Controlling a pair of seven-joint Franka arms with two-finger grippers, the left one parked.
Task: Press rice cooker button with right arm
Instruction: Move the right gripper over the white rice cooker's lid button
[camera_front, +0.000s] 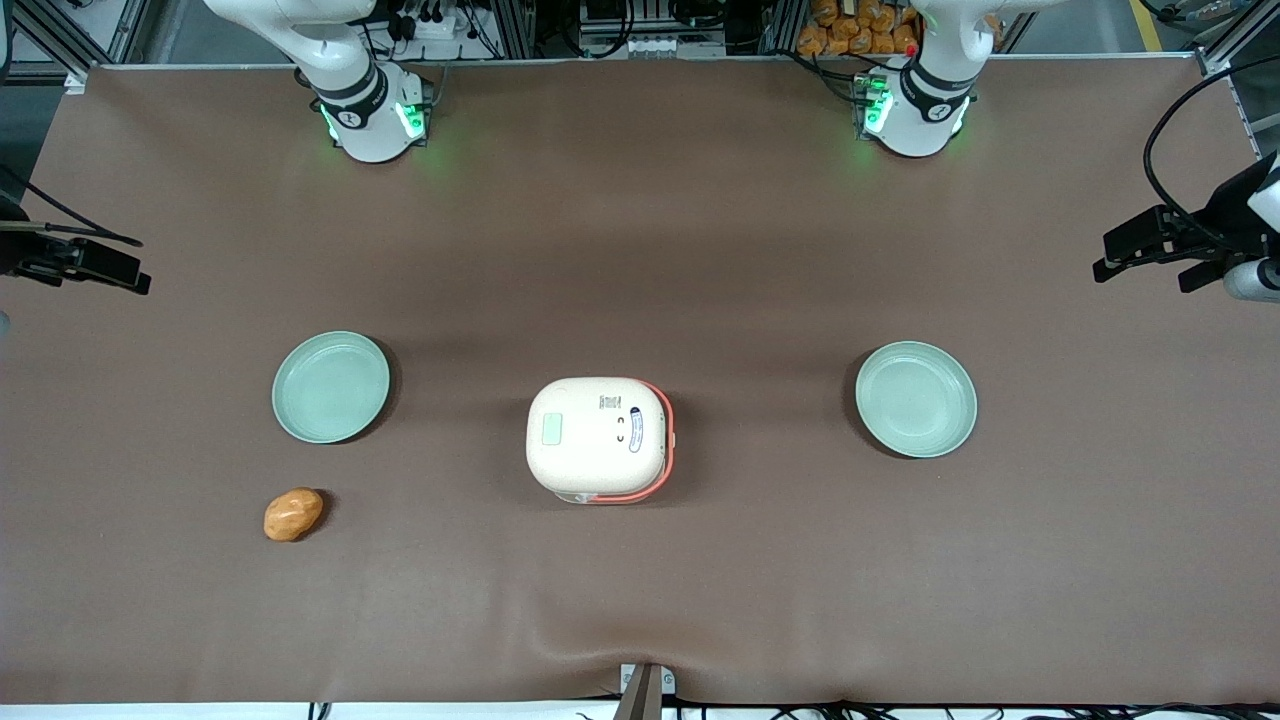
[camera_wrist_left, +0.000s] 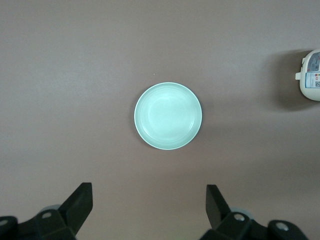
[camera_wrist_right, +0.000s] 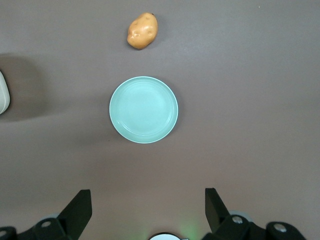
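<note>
The cooker (camera_front: 598, 439) was seen standing near the middle of the table (camera_front: 640, 250), lid shut, its pink handle band turned toward the parked arm's end. A pale green panel and a small label were visible on its cream top. Two green plates were seen beside it, well apart from it: one plate (camera_front: 331, 387) toward the working arm's end, the other plate (camera_front: 916, 399) toward the parked arm's end. A potato (camera_front: 293, 514) lay on the table, nearer the front camera than the first plate and close to it.

The right arm (camera_front: 345, 90) was seen reaching out, farther from the front camera than the plates. In the right wrist view, the gripper (camera_wrist_right: 148, 212) was held high above the first plate (camera_wrist_right: 143, 109), with its fingers (camera_wrist_right: 77, 210) spread wide and nothing between them. The potato (camera_wrist_right: 142, 31) and an edge of the cooker (camera_wrist_right: 3, 94) were also caught in that view. The cooker was untouched.
</note>
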